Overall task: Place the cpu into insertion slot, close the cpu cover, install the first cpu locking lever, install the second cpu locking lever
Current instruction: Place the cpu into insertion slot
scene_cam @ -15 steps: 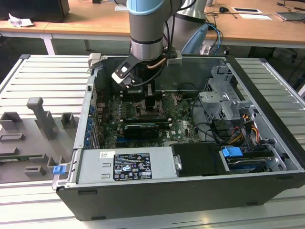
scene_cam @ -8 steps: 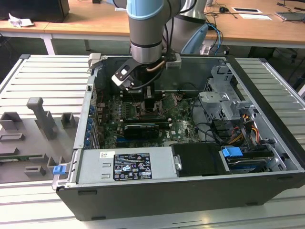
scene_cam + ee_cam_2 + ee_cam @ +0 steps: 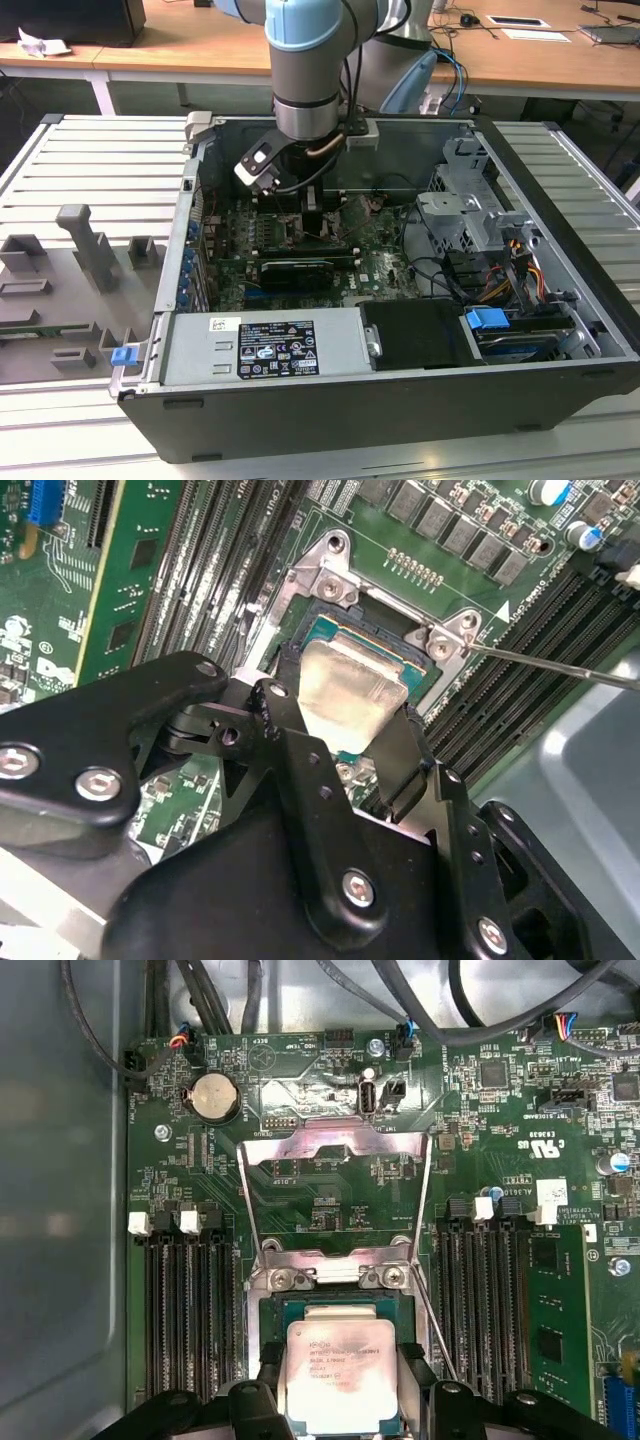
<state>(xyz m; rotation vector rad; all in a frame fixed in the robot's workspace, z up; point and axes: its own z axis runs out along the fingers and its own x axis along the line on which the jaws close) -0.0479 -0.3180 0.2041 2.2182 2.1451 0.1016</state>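
An open computer case (image 3: 350, 420) lies on a slatted metal table (image 3: 90, 160), and the arm (image 3: 305, 70) reaches down into it, the gripper (image 3: 310, 215) low over the green circuit board (image 3: 480, 1140). Along the case's near wall in the exterior view sits the grey power-supply box (image 3: 200, 345). Long black memory slots (image 3: 185, 1310) flank the socket area on both sides. The cpu cover (image 3: 335, 1143) is swung open and back from the socket, board showing through its square window. The insertion slot (image 3: 325, 580), with its silver rim, lies directly under the gripper (image 3: 348, 695). The black fingers (image 3: 405, 755) are open around two opposite edges of the cpu (image 3: 345, 695), which sits within the slot's frame (whether fully seated, I cannot tell). A thin locking lever (image 3: 560, 667) angles away from the slot's corner, unlatched.
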